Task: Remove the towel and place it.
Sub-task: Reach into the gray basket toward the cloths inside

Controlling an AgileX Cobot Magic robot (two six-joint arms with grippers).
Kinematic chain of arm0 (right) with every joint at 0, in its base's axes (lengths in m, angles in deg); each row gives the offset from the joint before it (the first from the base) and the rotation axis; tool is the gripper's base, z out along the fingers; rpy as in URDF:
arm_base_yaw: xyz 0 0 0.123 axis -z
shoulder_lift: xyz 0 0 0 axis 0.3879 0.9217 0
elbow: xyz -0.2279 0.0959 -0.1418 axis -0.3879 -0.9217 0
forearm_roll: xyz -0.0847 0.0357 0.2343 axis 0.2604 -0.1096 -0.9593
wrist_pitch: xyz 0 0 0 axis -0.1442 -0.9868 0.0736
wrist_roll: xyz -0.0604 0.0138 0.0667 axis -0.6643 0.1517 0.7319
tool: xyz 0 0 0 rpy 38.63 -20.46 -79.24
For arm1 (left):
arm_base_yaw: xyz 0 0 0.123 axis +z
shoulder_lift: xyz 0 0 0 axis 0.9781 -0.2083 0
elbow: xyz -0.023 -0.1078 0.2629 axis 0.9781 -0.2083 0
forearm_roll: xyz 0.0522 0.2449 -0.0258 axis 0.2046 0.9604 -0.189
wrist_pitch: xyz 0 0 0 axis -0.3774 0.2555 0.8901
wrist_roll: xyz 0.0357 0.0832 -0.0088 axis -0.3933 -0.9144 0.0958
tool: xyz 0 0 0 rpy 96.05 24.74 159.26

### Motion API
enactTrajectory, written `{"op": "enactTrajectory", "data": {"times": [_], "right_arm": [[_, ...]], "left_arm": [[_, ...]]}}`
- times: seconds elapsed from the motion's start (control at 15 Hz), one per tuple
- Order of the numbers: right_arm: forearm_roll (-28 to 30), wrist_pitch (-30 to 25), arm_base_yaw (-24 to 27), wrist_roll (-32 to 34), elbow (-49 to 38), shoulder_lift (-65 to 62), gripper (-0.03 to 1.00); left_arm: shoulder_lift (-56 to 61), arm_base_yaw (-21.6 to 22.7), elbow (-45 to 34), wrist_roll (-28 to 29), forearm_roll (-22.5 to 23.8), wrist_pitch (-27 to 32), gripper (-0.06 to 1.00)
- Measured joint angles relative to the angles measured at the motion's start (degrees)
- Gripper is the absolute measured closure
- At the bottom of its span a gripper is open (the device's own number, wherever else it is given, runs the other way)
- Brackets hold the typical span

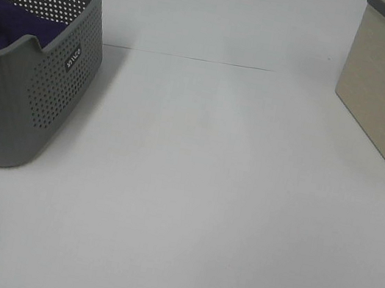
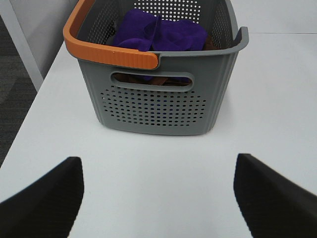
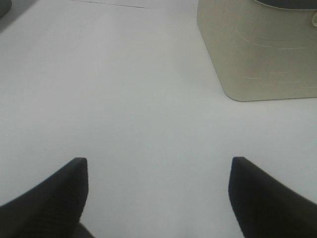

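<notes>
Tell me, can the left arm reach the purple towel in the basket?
Probably yes. The left end effector is open, facing the basket, and the towel lies on top, uncovered. It would have to rise over the orange handle resting on the near rim.

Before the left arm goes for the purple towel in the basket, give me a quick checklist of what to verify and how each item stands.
1. Is the towel reachable from above: ok, it lies on top inside the grey basket.
2. Is the left claw open and empty: ok.
3. Is the right claw open and empty: ok.
4. Is the orange handle out of the way: ok, it lies along the rim, not over the towel.
5. Is the brown cloth free of the towel: cannot tell, mostly hidden underneath.
6. Is there bare table for setting it down: ok, between the basket and the beige box.
</notes>
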Motion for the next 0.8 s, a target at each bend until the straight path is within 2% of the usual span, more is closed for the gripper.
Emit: {"op": "enactTrajectory", "data": {"times": [0.8], "right_arm": [[0.1, 0.0, 0.0, 0.3, 0.0, 0.0, 0.26]], "left_arm": [[0.0, 0.0, 0.0, -0.1, -0.2, 0.0, 0.18]]}}
